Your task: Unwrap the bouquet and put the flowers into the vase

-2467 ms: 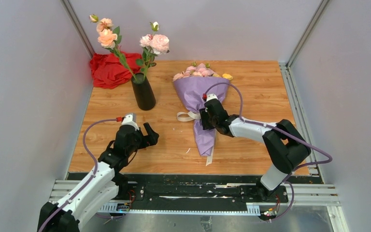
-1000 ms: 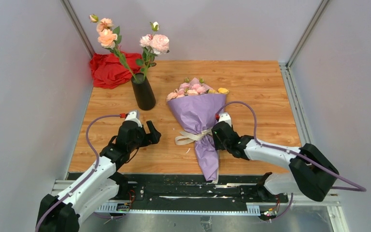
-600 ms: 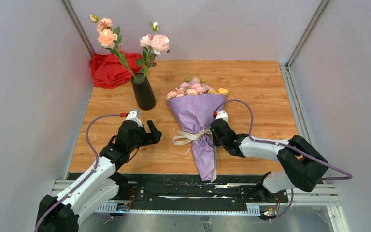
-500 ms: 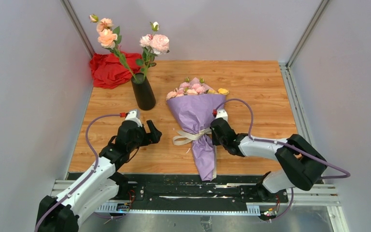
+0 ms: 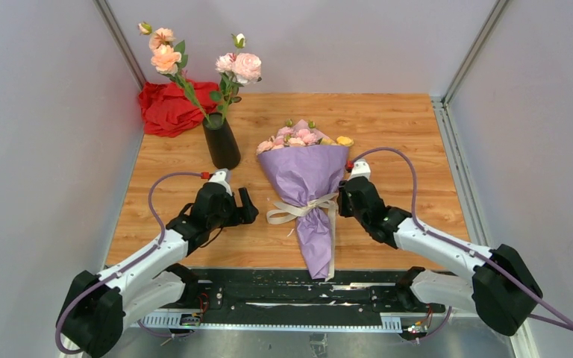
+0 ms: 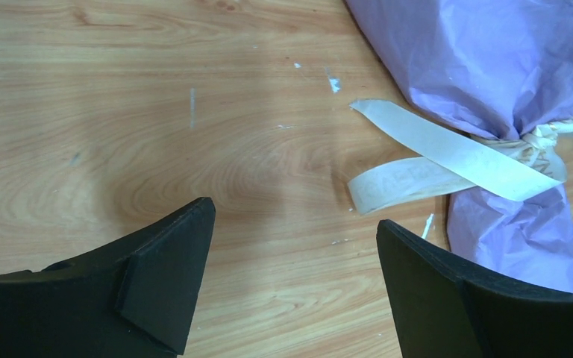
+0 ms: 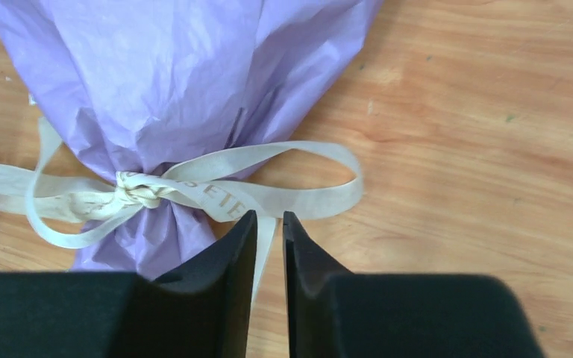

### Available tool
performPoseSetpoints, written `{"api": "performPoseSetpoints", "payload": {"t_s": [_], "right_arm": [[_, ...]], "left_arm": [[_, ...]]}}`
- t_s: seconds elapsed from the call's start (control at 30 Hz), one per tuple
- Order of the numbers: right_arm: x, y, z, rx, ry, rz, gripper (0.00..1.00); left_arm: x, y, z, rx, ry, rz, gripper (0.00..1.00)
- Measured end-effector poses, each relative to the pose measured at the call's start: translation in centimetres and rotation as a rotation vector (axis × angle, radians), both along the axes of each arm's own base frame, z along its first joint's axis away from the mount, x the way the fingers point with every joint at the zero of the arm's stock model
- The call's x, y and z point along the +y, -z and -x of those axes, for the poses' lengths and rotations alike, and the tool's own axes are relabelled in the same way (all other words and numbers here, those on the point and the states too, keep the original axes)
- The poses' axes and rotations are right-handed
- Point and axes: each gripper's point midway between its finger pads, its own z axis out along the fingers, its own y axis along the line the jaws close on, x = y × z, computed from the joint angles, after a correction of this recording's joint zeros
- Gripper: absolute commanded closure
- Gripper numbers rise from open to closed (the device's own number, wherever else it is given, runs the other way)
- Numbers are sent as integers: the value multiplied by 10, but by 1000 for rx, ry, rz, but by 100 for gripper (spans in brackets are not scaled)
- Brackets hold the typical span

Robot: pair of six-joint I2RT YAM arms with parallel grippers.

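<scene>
**Item 1, bouquet** (image 5: 304, 179). We list it lying flat at mid-table, blooms toward the far wall, tail toward the arm bases. The lilac paper is fully closed around the stems.

**Item 1a, ribbon** (image 7: 194, 190). Cream, knotted at the narrow waist of the cone. We see the knot tied, with loops out to both sides and a tail running down along the paper.

**Item 1b, flowers** (image 5: 298, 138). Small pink and yellow heads showing only at the cone's open end, none freed.

**Item 2, right gripper** (image 7: 268, 218). Just beside the knot, on the bouquet's right. Its fingers are pressed nearly together, and in the wrist view we see a ribbon tail running between them, but we enter it as not pinching that tail.

**Item 3, left gripper** (image 6: 295, 216). Fingers spread wide over bare wood left of the bouquet, the left ribbon loop near but not touched, nothing held.

**Item 4, vase** (image 5: 221, 143). Black, upright, at far left, apart from the bouquet. It already carries two taller roses (image 5: 194, 67).

**Item 5, red cloth** (image 5: 166, 106). Bunched in the far-left corner of the table (image 5: 403, 134).

**Progress.** We judge the work barely begun: the ribbon is still tied and not gripped. Loosening the knot, opening the paper and moving the bunch to the vase all remain.
</scene>
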Motion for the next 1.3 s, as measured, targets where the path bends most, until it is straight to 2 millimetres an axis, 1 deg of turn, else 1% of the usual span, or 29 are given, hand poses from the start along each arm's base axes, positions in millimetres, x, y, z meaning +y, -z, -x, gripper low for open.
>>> {"api": "performPoseSetpoints", "payload": {"t_s": [0.03, 0.07, 0.1, 0.17, 0.27, 0.37, 0.5, 0.7, 0.73, 0.77, 0.83, 0.9, 1.0, 1.07, 1.1, 1.17, 1.23, 1.3], "right_arm": [[-3, -5, -1, -13, 3, -1, 51], [-6, -6, -2, -22, -1, 14, 45], [-7, -4, -2, -17, -1, 21, 41], [-9, 5, -1, 8, -11, 51, 36], [-8, 24, 4, 72, -37, 92, 35], [-4, 37, 7, 122, -58, 110, 35], [1, 45, 4, 150, -68, 122, 35], [12, 54, -8, 162, -71, 131, 37], [13, 56, -10, 165, -71, 134, 40], [14, 57, -11, 167, -70, 135, 46], [15, 60, -13, 171, -71, 139, 60], [17, 61, -15, 170, -76, 141, 76], [18, 59, -15, 166, -80, 133, 90], [19, 56, -15, 160, -81, 126, 97], [19, 53, -15, 156, -83, 121, 100], [19, 44, -14, 140, -86, 107, 100], [19, 29, -14, 112, -86, 85, 100], [19, 10, -14, 72, -88, 54, 100]], "left_arm": [[-3, 0, 0, 1, 10, 0, 11], [-7, -1, 0, -2, 23, 4, 11], [-9, -1, -1, -5, 28, 6, 11], [-14, -4, -1, -15, 40, 11, 11], [-15, -5, -2, -21, 44, 13, 11], [-15, -5, -2, -24, 41, 10, 11], [-14, -8, -2, -36, 35, 10, 11], [-11, -7, 0, -30, 37, -2, 11], [-11, -7, 0, -29, 37, -4, 11], [-11, -7, 0, -30, 38, -5, 11], [-10, -9, 1, -36, 37, -3, 11], [-10, -11, 0, -42, 35, -2, 11], [-9, -12, 0, -47, 31, -3, 11], [-9, -11, 0, -46, 31, -3, 11], [-9, -11, 0, -45, 31, -3, 11], [-9, -10, 0, -42, 31, -5, 11], [-10, -7, -1, -34, 32, -9, 11], [-11, -3, -2, -20, 35, -15, 11]]}}
